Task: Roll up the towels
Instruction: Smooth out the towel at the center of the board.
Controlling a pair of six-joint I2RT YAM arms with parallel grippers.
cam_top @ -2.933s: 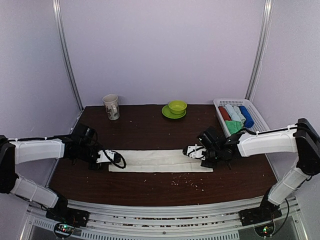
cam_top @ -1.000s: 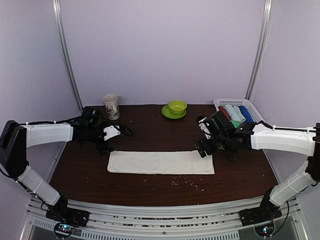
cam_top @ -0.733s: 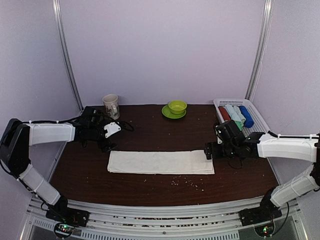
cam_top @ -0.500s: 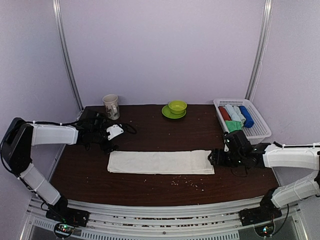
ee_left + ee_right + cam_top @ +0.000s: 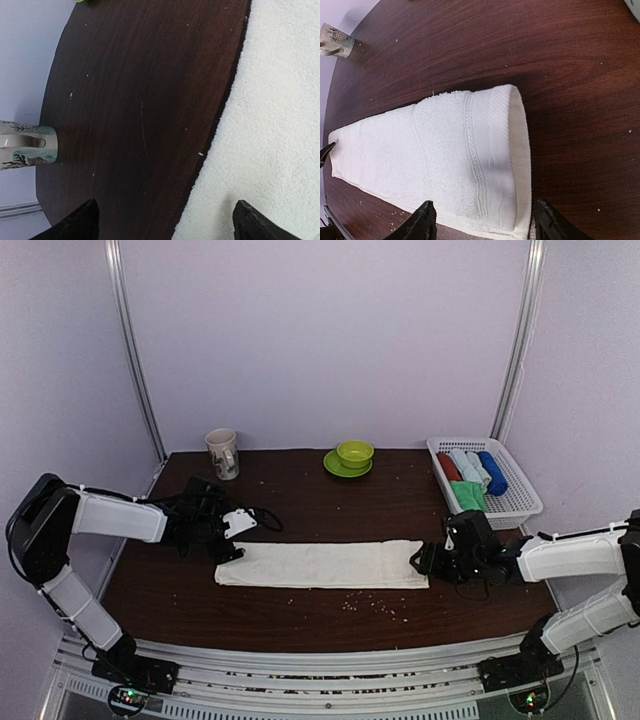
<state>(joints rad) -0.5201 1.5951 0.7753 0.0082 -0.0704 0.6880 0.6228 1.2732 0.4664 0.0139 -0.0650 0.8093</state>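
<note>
The left gripper sits low at the left end of the cream towel, jaws spread wide and holding nothing. Its wrist view shows one finger over bare table and the other over cloth, the towel's edge between them. The mug stands well behind it, at the far left. The cream towel lies flat as a long folded strip across the near middle of the table, not yet rolled. The bowl is at the far edge, well apart from it. The right gripper is down at the strip's right end, jaws apart and astride the short hem, gripping nothing that I can see. Farther right the basket holds four rolls and the green towel, bunched at its near end.

I judge the step in hand to be the start of the cream towel's roll. The next move likely calls for a pinch on one short end, a slight lift and a turn over onto the strip, with the other end kept flat
</note>
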